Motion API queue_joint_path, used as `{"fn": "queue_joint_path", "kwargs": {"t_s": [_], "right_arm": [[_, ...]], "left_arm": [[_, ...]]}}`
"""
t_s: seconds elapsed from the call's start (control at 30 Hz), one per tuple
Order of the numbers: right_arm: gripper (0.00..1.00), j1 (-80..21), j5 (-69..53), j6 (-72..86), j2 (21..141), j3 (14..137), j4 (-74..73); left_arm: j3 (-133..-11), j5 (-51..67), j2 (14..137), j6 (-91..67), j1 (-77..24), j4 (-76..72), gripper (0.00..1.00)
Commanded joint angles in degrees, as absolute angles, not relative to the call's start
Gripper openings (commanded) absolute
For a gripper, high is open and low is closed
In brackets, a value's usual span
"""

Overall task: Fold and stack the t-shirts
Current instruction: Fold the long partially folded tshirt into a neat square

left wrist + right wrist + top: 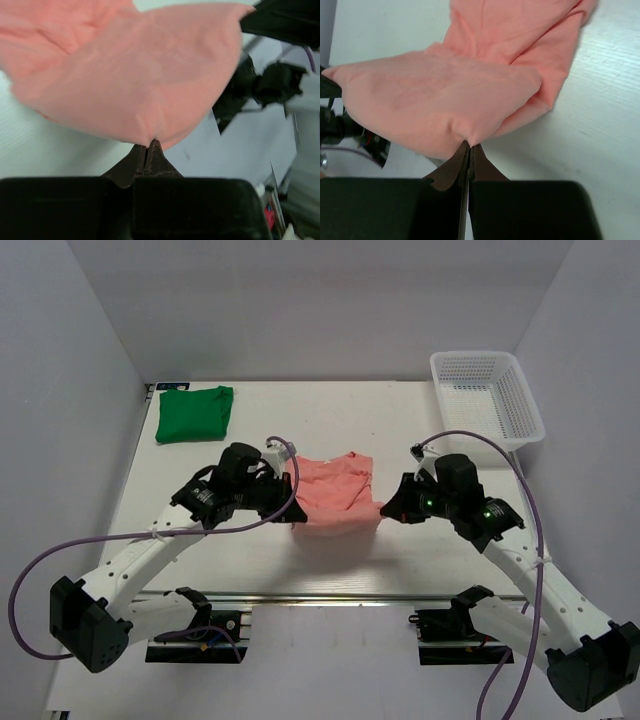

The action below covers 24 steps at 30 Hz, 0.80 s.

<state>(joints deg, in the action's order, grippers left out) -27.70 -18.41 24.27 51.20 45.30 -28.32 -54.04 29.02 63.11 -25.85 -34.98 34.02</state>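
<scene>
Near the middle of the tabletop, the salmon-pink t-shirt is partly folded. Its near portion is lifted between the two arms, and its far portion rests on the surface.

Left gripper: jaws together, clamped on a pinch of pink cloth at the shirt's left side.
Right gripper: jaws together, clamped on a pinch of pink cloth at the shirt's right side.

Toward the far-left corner, the green t-shirt lies folded into a compact rectangle, well apart from both grippers. A white mesh basket stands at the far-right corner.

Handling (judged):
- The cloth is light and soft, with no stiffness. In both wrist views it drapes in a rounded fold from the pinch point.
- It is not fragile.
- Thin layers may slip out of a shallow pinch. Whether each pinch takes one layer or several cannot be told.
- Take hold at the edges or corners of the layer to be folded, one gripper on each side.
- Keep both grips level under light tension so that the fold line lies straight. Uneven height or pull would likely skew the fold.

Markings: no brand, label, print or writing can be read on either shirt or on the basket.
</scene>
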Motion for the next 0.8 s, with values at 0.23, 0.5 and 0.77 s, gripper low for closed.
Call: {"fn": "queue_joint_path", "kwargs": {"t_s": [0.23,0.5,0.77], "right_arm": [[0.00,-27.0,-0.8,26.3,58.0,53.3,-20.8],[0.00,-26.6,-0.5,23.8,68.4,61.6,-17.6],[0.00,-25.5,6.2,24.5,78.7,69.1,-16.5]], "left_arm": [[-64.2,4.5,70.2,-30.8,-33.9,34.4,0.00],[-68.2,-3.2,75.6,-30.2,-32.9,34.4,0.00],[-73.1,-9.6,82.1,-33.0,-31.2,33.0,0.00]]}}
